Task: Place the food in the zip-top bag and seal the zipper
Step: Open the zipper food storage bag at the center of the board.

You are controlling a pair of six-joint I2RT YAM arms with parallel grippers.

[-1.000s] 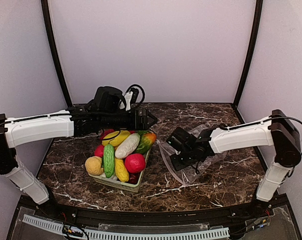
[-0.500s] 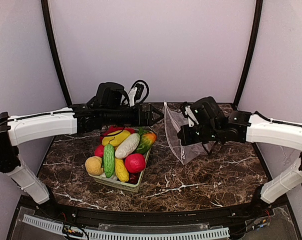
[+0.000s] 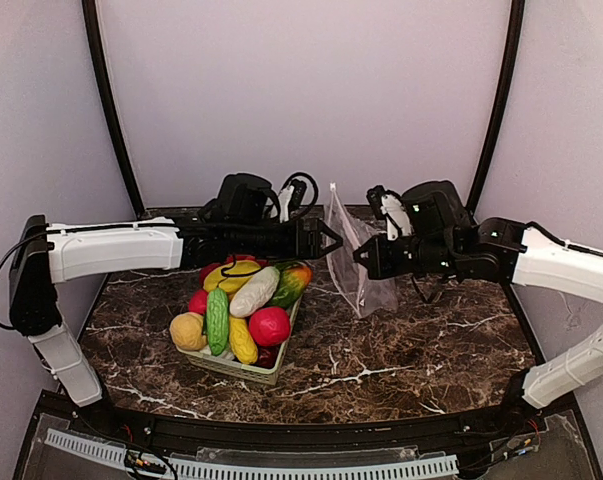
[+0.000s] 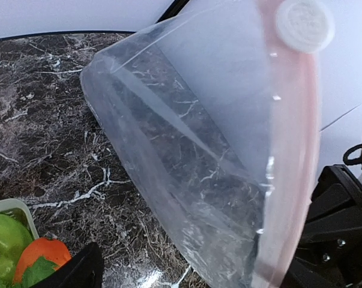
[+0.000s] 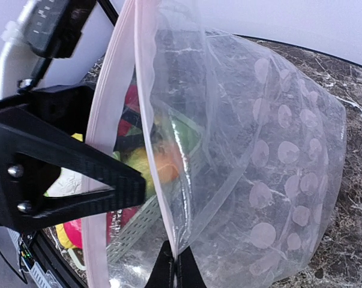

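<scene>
The zip-top bag (image 3: 359, 262) hangs upright above the table, held by my right gripper (image 3: 366, 257), which is shut on one lip of its mouth (image 5: 174, 267). The bag's mouth gapes, with its two pink zipper strips (image 5: 111, 120) apart. In the left wrist view the bag (image 4: 199, 150) fills the frame, with the pink zipper (image 4: 292, 156) and white slider (image 4: 304, 24) at the right. My left gripper (image 3: 329, 240) is open, its jaws spread on either side of the bag's left edge (image 4: 190, 276). The food (image 3: 243, 305) lies heaped in the basket.
A pale green slatted basket (image 3: 243, 371) sits at centre left on the dark marble table (image 3: 411, 350), below my left arm. Its rim shows in the left wrist view (image 4: 6, 207) with green and orange food (image 4: 24, 255). Curved black posts stand at the back corners.
My right gripper has lifted the bag off the table and carried it up. My left gripper has moved right, up to the bag.
</scene>
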